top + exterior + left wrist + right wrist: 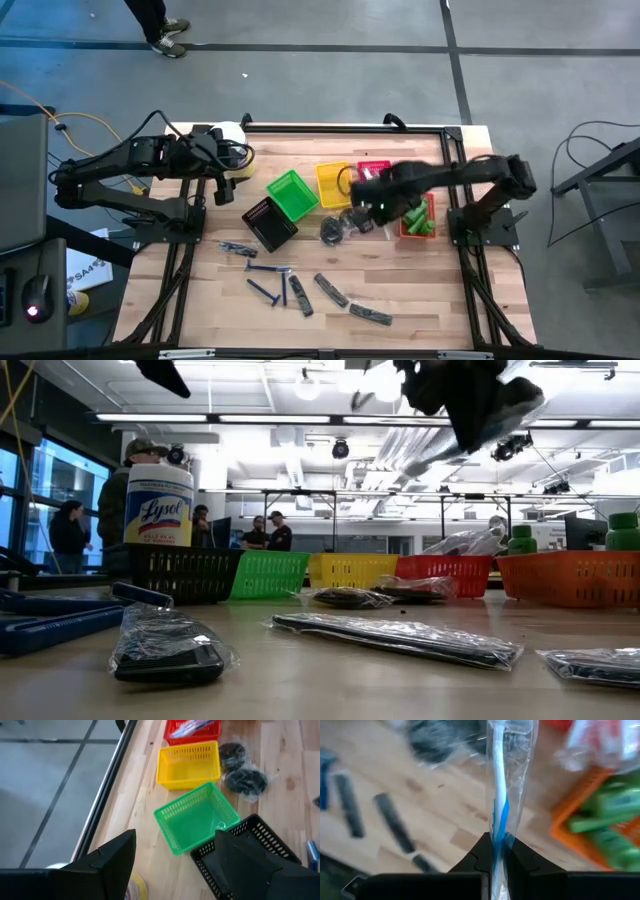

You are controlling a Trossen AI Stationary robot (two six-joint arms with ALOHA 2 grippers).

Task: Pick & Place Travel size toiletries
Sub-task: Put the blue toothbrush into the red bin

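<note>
My right gripper (496, 847) is up over the table between the yellow basket (334, 183) and the orange basket (420, 218). It is shut on a slim clear packet (501, 790) with a white and blue stick inside. Green bottles (600, 815) lie in the orange basket. Bagged dark round pieces (340, 228) rest flat on the table below the right gripper (365, 192). Blue razors (268, 272) and dark grey strips (330, 290) lie nearer the near edge. My left gripper (222, 185) waits open by the white tub (230, 135). In its wrist view the left gripper (175, 865) is beside the black basket (250, 845). My right gripper pinches the clear packet between its two fingers, partway along the packet's length. The packet runs on past the fingertips, in line with them. It is lifted clear of the table, with the wood and the orange basket far below it.
Five small baskets stand in a row across the table's middle: black (270, 222), green (292, 194), yellow, red (374, 168) with clear packets in it, and orange. A dark frame rail (340, 128) runs along the far edge. People stand in the room beyond.
</note>
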